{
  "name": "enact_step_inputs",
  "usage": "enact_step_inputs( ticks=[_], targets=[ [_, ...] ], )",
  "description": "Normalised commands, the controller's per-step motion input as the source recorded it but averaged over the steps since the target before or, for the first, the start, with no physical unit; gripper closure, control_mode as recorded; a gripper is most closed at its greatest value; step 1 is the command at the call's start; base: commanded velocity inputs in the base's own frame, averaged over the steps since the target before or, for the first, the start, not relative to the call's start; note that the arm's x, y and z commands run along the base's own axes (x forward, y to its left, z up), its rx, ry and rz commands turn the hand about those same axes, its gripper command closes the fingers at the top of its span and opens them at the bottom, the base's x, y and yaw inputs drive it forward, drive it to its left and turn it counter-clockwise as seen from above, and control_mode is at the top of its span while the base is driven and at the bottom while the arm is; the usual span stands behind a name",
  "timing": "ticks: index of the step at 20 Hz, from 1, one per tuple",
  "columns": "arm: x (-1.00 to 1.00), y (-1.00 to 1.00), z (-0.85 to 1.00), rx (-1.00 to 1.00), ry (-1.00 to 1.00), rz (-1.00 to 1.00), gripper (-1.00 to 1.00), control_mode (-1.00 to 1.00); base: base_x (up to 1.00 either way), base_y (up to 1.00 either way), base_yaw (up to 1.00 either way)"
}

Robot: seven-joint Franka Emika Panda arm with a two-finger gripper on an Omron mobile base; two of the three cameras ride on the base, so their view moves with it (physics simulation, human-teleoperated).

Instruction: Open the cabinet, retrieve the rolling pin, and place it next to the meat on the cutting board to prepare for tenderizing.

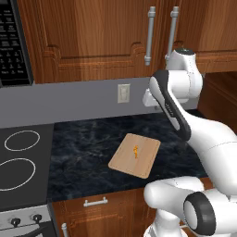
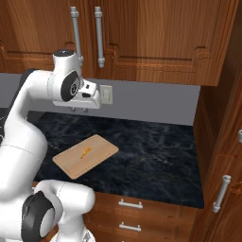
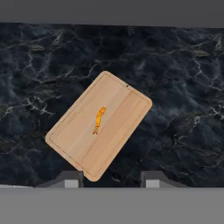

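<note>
Hovering above the cutting board (image 3: pixel 99 125) on the dark counter (image 3: pixel 175 65), gripper (image 3: pixel 111 179) partly open, nothing held. Meat (image 3: pixel 99 119) lying mid-board. Cabinet (image 2: pixel 85 33) doors shut, tall bar handles untouched, so opening, retrieving and placing all left to do. Rolling pin presumably inside the cabinet, hidden. Fingertips (image 3: pixel 70 179) cut off at the bottom of the hand view; exact gap hard to judge.

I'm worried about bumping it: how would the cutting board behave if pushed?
The cutting board looks thin, flat and rigid, so it would probably slide across the smooth counter rather than tip. The tiny meat lying loose on it might shift or slip off.
</note>
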Motion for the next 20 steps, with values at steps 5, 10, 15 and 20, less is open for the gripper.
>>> enact_step_inputs(
  ticks=[5, 10, 15, 20],
  targets=[
    [-0.11, -0.02, -0.02, -0.01, -0.01, 0.00, -1.00, -1.00, 0.00, 0.00, 0.00],
    [-0.42, -0.14, 0.05, -0.02, -0.21, 0.00, -1.00, -1.00, 0.00, 0.00, 0.00],
    [-0.49, -0.24, 0.34, 0.00, -0.29, 0.00, -1.00, -1.00, 0.00, 0.00, 0.00],
    [-0.25, -0.03, 0.50, -0.01, -0.35, 0.00, -1.00, -1.00, 0.00, 0.00, 0.00]
  ],
)
